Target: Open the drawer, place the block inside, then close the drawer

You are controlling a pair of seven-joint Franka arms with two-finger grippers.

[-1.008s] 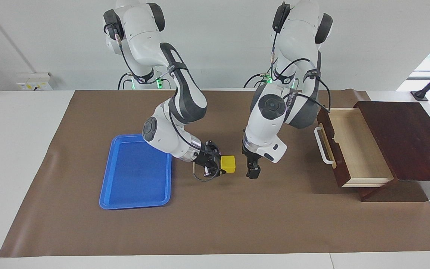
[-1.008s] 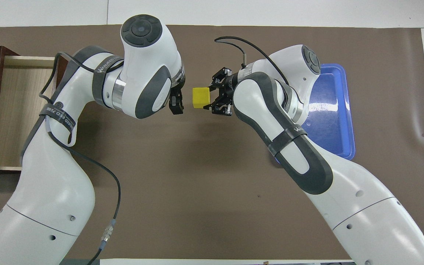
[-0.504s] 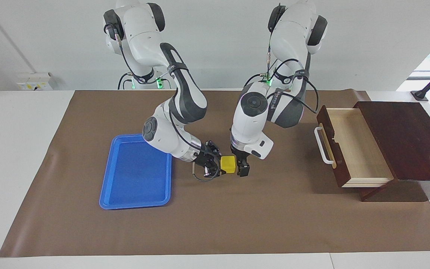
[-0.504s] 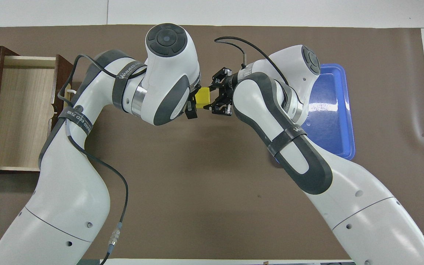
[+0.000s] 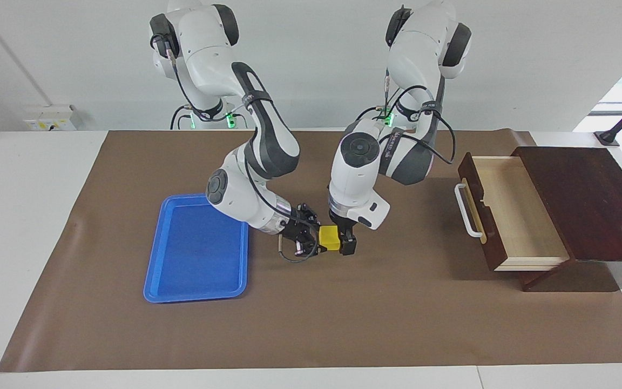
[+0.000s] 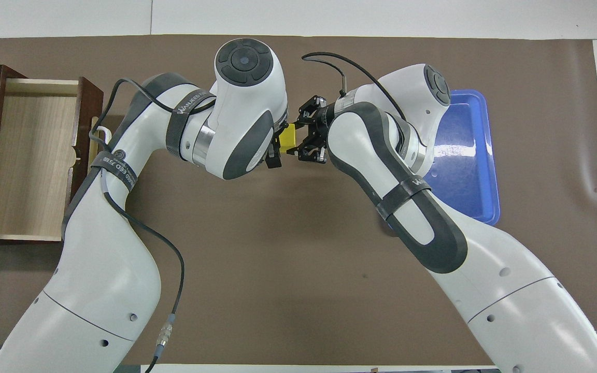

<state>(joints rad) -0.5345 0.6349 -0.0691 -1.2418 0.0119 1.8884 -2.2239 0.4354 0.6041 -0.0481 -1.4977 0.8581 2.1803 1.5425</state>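
Facing view: block mid-mat, aloft, clamped in right gripper; left gripper at block, finger state unclear. Drawer open, empty. Step: handover. Next: close left gripper, release right, carry to drawer

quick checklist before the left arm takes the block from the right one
1. Drawer pulled open, pale inside bare: ok.
2. Block held off the mat by the right gripper: ok.
3. Left gripper down at the block from above: ok.
4. Left gripper closed firmly on the block: cannot tell.
5. Right gripper let go: not ok, it grips the block.
6. Blue tray outside the way to the drawer: ok.
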